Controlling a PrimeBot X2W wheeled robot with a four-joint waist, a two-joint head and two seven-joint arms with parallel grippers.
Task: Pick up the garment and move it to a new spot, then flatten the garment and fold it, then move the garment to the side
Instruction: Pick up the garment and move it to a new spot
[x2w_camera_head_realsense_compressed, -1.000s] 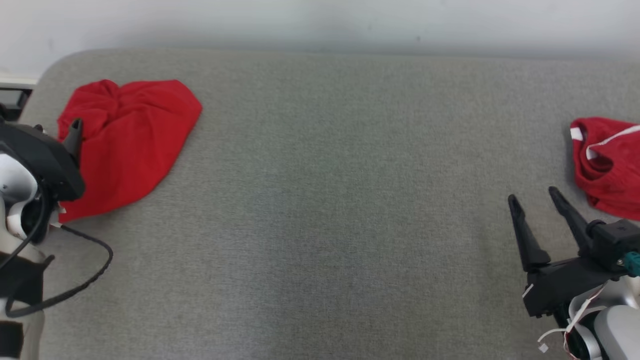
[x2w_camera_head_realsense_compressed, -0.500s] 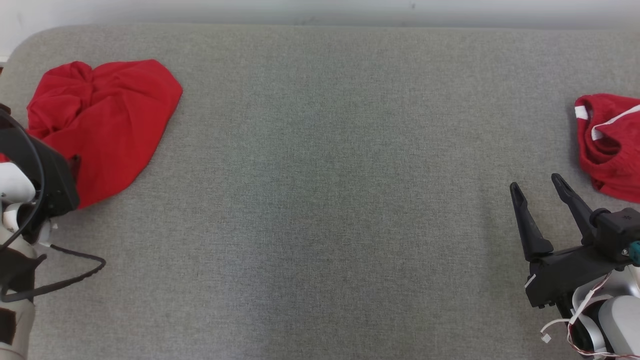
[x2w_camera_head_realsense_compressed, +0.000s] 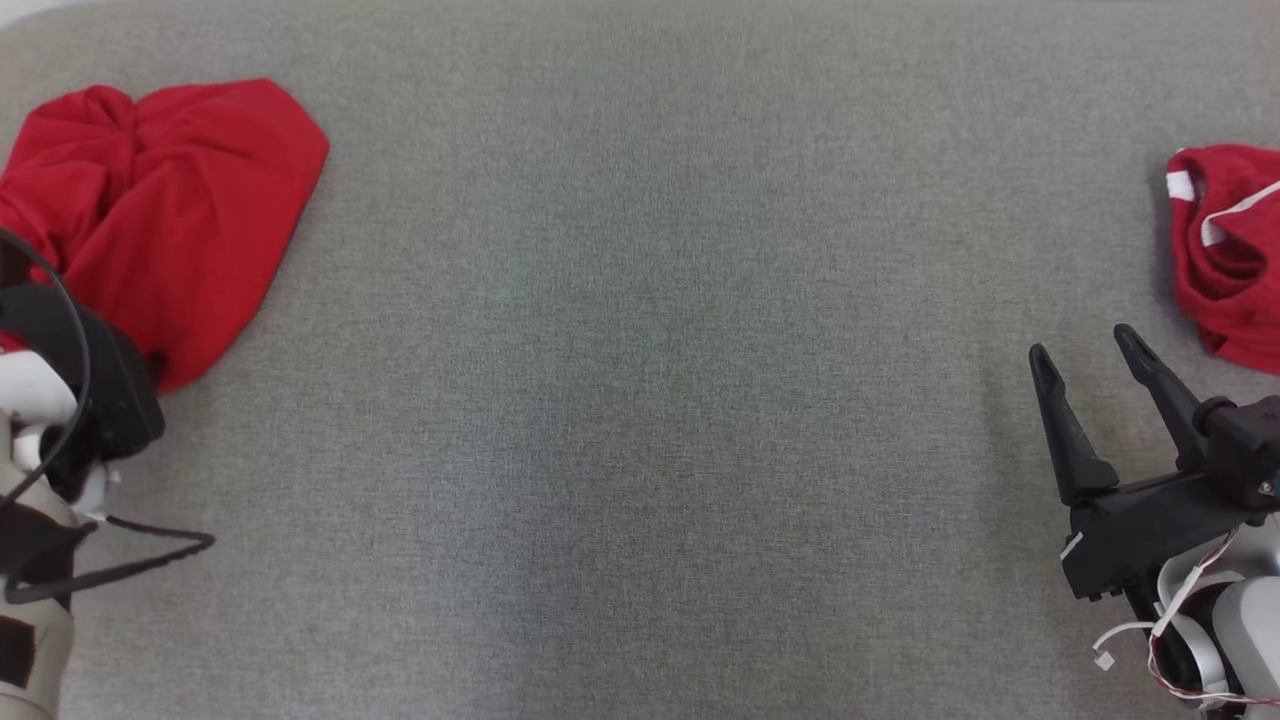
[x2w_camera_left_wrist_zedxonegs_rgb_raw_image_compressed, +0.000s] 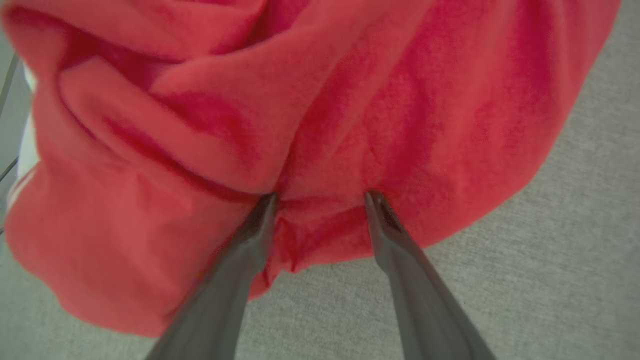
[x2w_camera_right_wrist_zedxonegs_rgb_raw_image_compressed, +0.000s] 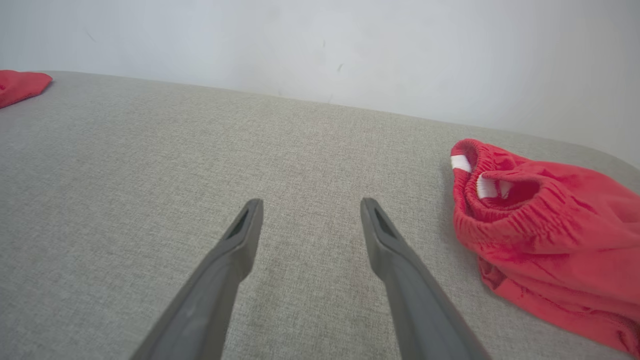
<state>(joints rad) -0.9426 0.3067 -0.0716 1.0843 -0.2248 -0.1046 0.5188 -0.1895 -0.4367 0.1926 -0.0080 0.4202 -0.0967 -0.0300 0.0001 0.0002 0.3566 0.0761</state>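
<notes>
- Just starting: pressing the left gripper (x2w_camera_left_wrist_zedxonegs_rgb_raw_image_compressed: 321, 195), jaws spread wide, into the crumpled red garment (x2w_camera_left_wrist_zedxonegs_rgb_raw_image_compressed: 310, 115) lying far left; clamping nothing yet.
- Holding the right gripper (x2w_camera_head_realsense_compressed: 1080, 340) wide open and empty, near right.
- Leaving lifting, moving, flattening, folding and setting aside undone.
- Counting two red garments, the second garment (x2w_camera_head_realsense_compressed: 1225, 250) lying at the right, and two grippers.

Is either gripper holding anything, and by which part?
Nothing held yet. Left gripper open, tips pressed into the red garment near its edge; right gripper open over the cushion.

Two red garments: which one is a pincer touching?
The left garment: left pincer tips press into its folds. The right garment lies clear of the right pincer.
</notes>
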